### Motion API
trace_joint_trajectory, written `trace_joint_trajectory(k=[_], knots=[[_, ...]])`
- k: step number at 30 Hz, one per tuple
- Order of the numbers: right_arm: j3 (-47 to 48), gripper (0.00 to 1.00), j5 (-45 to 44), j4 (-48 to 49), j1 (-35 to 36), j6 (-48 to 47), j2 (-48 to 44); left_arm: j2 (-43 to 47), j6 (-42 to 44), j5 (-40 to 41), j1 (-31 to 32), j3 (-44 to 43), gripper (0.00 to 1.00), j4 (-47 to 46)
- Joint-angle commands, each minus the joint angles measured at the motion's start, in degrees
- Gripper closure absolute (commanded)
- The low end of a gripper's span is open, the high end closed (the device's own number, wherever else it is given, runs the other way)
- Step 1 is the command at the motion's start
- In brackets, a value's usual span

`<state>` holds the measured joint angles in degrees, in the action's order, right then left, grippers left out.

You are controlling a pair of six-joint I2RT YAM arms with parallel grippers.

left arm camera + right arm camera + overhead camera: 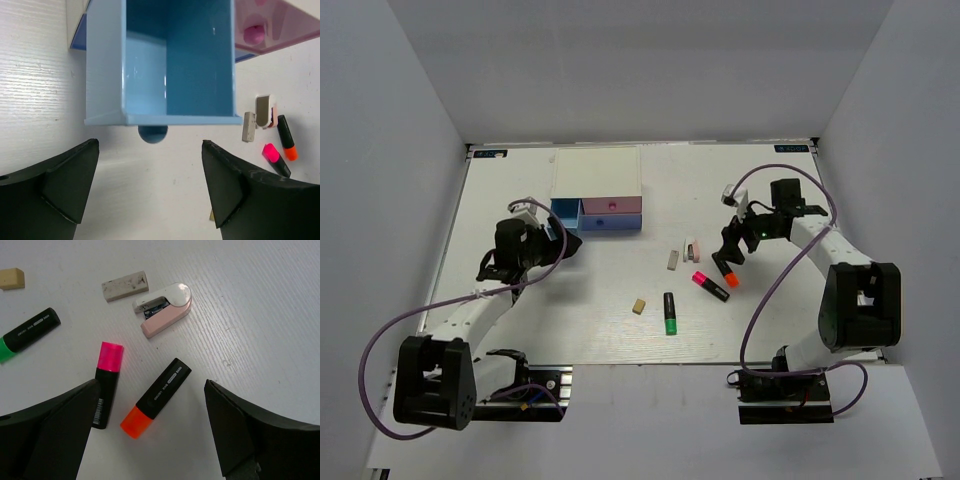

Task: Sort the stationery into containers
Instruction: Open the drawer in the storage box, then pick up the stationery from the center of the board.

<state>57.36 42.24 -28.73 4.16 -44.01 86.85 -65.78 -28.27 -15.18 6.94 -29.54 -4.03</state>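
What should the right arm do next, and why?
Probably lower the open right gripper onto the orange highlighter and close. The highlighter lies loose directly beneath it, and the light blue drawer stands pulled out and looks empty.

A: Wide view, and the white table [590,330] fills the middle, matte and pale.
B: Up close, its surface shows a fine ribbed grain running in straight lines.
A: Behind the table's far edge, a plain grey back wall [640,70] rises.
B: A left wall [380,200] runs along the table's left edge and a right wall [910,150] along its right edge, both the same flat grey.
A: There's a small label [490,153] at the table's far-left corner, dark with teal print, too small to read.
B: And a second label [793,149] at the table's far-right corner, just like it.
A: Between them, a thin dark seam [700,143] traces the table's far edge.
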Motion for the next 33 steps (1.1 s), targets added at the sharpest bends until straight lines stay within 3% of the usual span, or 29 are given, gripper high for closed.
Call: trace_joint_trajectory(k=[1, 4, 8, 12, 15, 18, 19, 21, 23, 27, 29, 33], knots=[[3.2, 0.1, 2.1, -1.2, 0.6, -5.3, 1.1, 4.9, 1.6, 0.4, -0.2, -1.3, 0.07, 3.7], [5.6, 0.1, 4.2, -3.0, 0.7, -9.6, 2.4, 9.1, 2.7, -0.2, 0.4, -1.3, 0.06, 7.9], [4.9, 0.1, 11.0, -4.9, 1.1, -21.6, 0.2, 14.9, 3.8, -1.3, 0.4, -1.9, 0.14, 14.8], [-0.3, 0.1, 13.0, 2.4, 1.8, -24.2, -3.0, 18.2, 5.1, -6.5, 0.9, -1.9, 0.49, 20.0], [2.8, 0.1, 13.9, 1.1, 2.7, -22.5, -0.1, 17.1, 5.1, -11.9, 1.4, -2.5, 0.6, 21.8], [7.4, 0.39, 15.0, -5.1, 3.6, -19.9, 3.6, 14.4, 5.1, -16.0, 2.1, -4.5, 0.6, 21.8], [7.8, 0.64, 13.3, -4.2, 3.8, -18.0, 3.9, 12.4, 5.1, -16.6, 3.5, -5.4, 0.58, 21.8], [8.7, 0.78, 11.3, -1.2, 4.7, -8.8, 4.7, 10.1, 5.6, -17.7, 4.8, -6.7, 0.54, 21.8], [8.6, 0.7, 6.6, 2.6, 4.9, -2.3, 4.6, 5.9, 6.1, -17.2, 7.6, -8.9, 0.49, 21.8], [9.3, 0.36, 1.8, 3.6, 5.3, 5.1, 4.2, -1.0, 6.1, -14.2, 14.8, -13.3, 0.44, 21.8], [9.0, 0.1, 0.6, 4.4, 5.3, 6.3, 3.4, -6.2, 6.1, -11.6, 19.7, -16.3, 0.44, 22.7], [5.3, 0.1, -2.2, 8.4, 5.2, 8.2, 0.4, -12.3, 6.6, -6.2, 27.1, -19.1, 0.36, 24.2]])
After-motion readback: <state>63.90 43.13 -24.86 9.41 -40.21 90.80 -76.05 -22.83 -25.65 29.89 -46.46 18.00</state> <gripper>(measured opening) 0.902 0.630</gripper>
